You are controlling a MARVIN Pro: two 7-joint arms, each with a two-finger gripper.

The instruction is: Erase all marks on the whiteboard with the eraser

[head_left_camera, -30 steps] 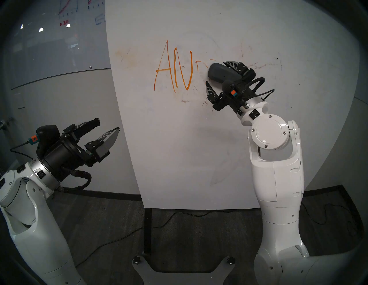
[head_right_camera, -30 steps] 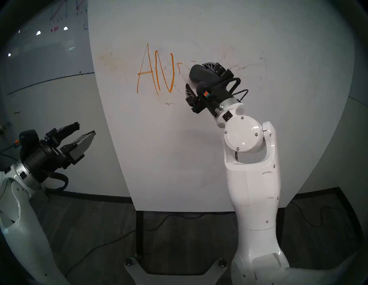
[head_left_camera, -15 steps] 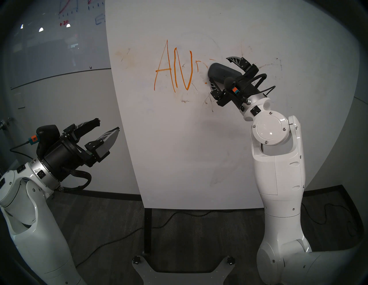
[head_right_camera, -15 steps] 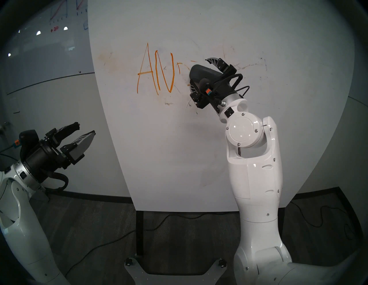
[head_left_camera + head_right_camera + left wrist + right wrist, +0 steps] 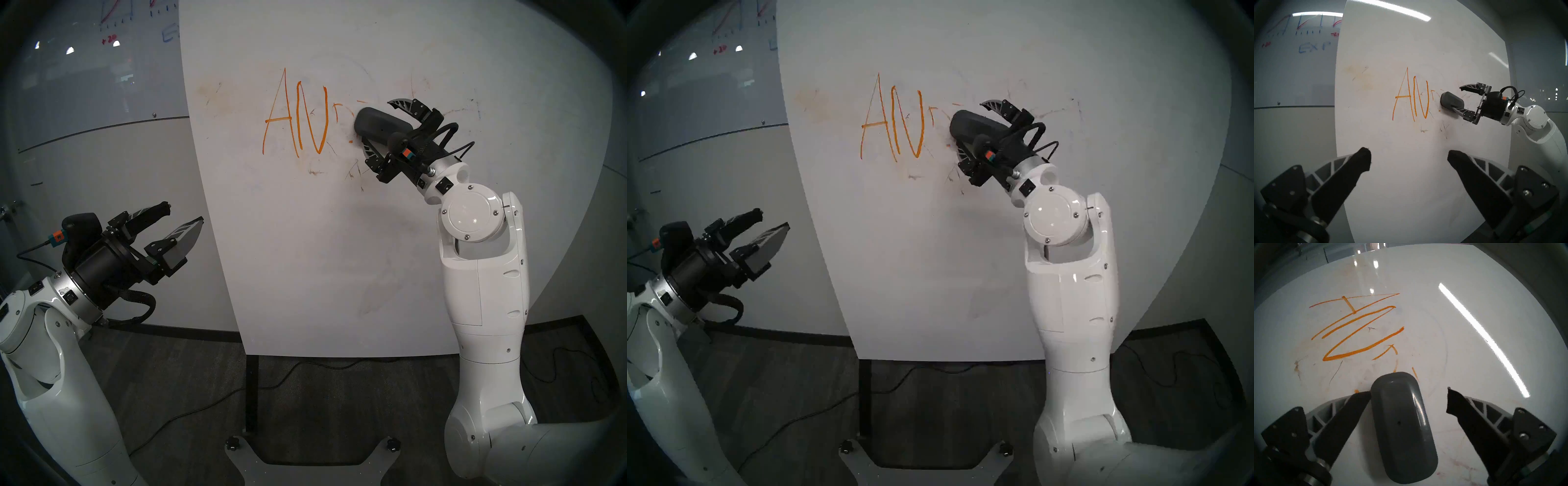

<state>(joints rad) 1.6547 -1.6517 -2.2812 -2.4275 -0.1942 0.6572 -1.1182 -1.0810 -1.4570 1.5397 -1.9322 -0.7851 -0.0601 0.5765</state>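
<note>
The whiteboard (image 5: 305,254) stands upright in front of me. Orange marks (image 5: 295,118) on it read A and N, with small leftover strokes to their right. The dark grey eraser (image 5: 380,125) lies flat against the board just right of the N. My right gripper (image 5: 376,120) is open around it. In the right wrist view one fingertip (image 5: 1362,395) touches the eraser (image 5: 1401,421) and the other stands clear. My left gripper (image 5: 184,212) is open and empty, low at the left, off the board's left edge.
Faint grey-brown scratches (image 5: 353,173) show below the eraser. A glass wall board with a red and blue graph (image 5: 112,20) is behind at the upper left. A black leg (image 5: 251,390) and floor cables (image 5: 203,410) lie below the board.
My right arm and open gripper have drawn back to the right along the eraser. The eraser has stayed in place on the board. The left arm has not moved.
</note>
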